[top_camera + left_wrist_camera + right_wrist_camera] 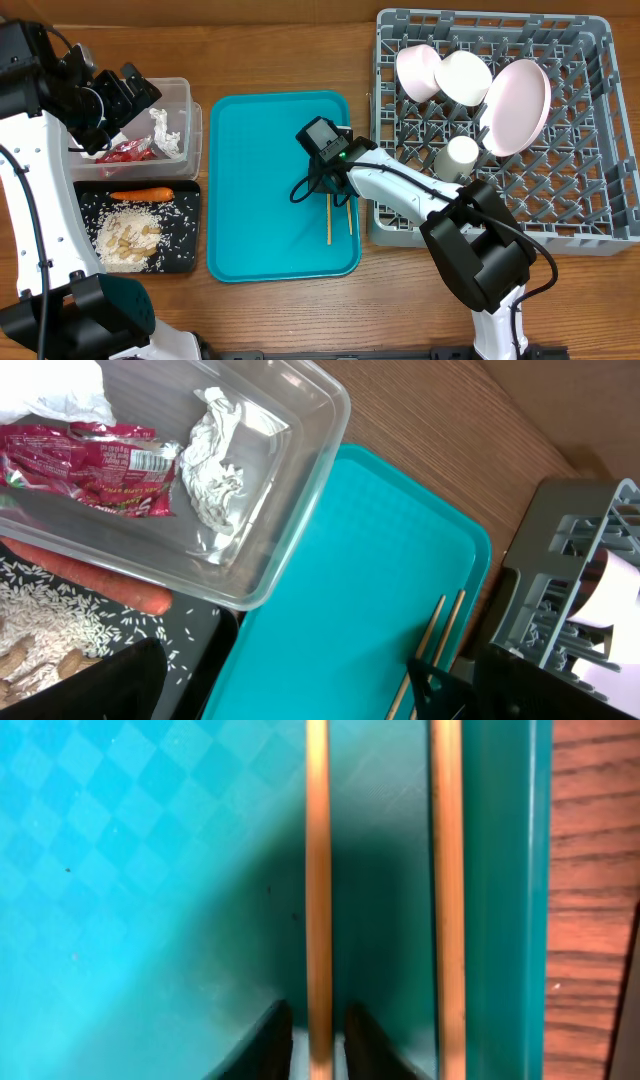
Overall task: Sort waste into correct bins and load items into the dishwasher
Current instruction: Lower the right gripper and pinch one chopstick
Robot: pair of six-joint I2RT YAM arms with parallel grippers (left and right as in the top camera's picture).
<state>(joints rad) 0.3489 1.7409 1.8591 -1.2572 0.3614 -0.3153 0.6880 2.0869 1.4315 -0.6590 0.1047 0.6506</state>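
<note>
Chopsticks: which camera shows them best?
The right wrist view: both chopsticks fill the picture, lying side by side on the teal tray, one between the jaws. Overhead shows them small, their upper ends hidden; left wrist catches only a short stretch.

print on red snack wrapper [90, 465], not legible

Worktop [280, 310]: matt grained wood | teal tray [260, 200]: smooth plastic, faint checker texture | chopsticks [328, 220]: matt wood | tub [300, 510]: clear glossy plastic | wrapper [90, 465]: shiny film | tissue [215, 480]: crumpled paper | dish rack [400, 225]: matt grey plastic
</note>
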